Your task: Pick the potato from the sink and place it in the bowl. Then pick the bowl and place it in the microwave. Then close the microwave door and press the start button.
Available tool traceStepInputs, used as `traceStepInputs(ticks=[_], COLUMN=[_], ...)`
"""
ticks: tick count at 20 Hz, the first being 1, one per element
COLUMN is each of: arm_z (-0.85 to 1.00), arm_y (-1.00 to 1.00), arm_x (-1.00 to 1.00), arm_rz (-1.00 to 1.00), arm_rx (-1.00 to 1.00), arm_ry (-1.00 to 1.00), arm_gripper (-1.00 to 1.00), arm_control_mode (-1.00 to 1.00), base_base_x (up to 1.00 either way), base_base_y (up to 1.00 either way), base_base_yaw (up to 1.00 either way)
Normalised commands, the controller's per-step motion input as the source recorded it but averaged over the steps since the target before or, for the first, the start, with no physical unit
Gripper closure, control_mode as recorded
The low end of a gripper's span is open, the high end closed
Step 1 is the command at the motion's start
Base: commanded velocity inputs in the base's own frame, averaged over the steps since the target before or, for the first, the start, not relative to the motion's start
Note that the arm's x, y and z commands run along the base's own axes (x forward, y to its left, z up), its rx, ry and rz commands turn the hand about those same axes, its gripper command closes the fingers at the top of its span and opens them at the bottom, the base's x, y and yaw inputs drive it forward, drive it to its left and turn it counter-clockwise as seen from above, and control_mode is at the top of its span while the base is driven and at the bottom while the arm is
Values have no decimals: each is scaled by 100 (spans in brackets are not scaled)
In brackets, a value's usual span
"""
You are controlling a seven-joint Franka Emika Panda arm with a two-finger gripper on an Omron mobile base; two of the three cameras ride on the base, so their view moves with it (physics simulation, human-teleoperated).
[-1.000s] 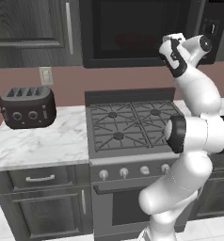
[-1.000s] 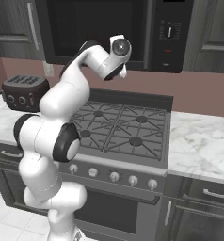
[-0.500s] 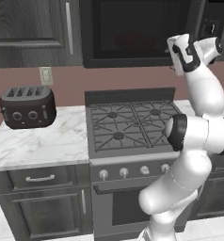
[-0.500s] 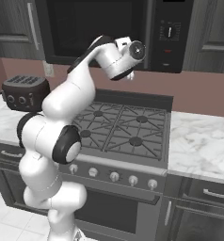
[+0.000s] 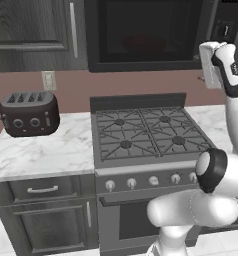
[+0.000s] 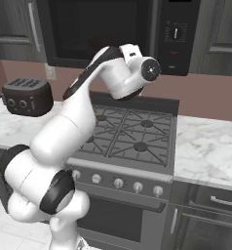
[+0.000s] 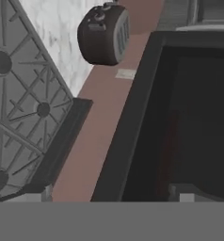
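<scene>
The black microwave [image 5: 156, 35] hangs over the stove, its door [image 5: 143, 37] shut flat against the front. A dim red shape, the bowl [image 5: 141, 44], shows through the tinted window. The control panel [image 6: 175, 34] sits at the microwave's right end. My gripper [image 5: 207, 64] is raised in front of the microwave's lower right corner, just below the panel, and points left along the door. In the hand view the door [image 7: 180, 117] runs past close by, and the gripper [image 7: 111, 193] is open with nothing between its tips. The potato is hidden and the sink is out of view.
A gas stove [image 5: 146, 132] with knobs stands below the microwave. A dark toaster [image 5: 28, 114] sits on the marble counter [image 5: 51, 150] at the left, under a dark wood cabinet [image 5: 36, 30]. More counter [image 6: 205, 146] lies right of the stove.
The arm has swung its hand to the right and a little downward across the microwave front, ending near the control panel. The stove, toaster and door have stayed put.
</scene>
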Motion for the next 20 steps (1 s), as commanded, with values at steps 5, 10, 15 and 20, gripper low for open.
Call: traceStepInputs(ticks=[5,10,15,20], arm_z=[-2,2,15,12], arm_y=[-54,-46,-43,-67], arm_x=[-71,-20,8,3], arm_rz=[-19,-14,-3,0], arm_rx=[16,20,19,21], arm_ry=[-16,-9,-1,0], arm_gripper=[-100,-100,100,100], arm_control_mode=[-100,-100,-100,-100], base_base_x=[0,0,0,0], base_base_y=[0,0,0,0], base_base_yaw=[0,0,0,0])
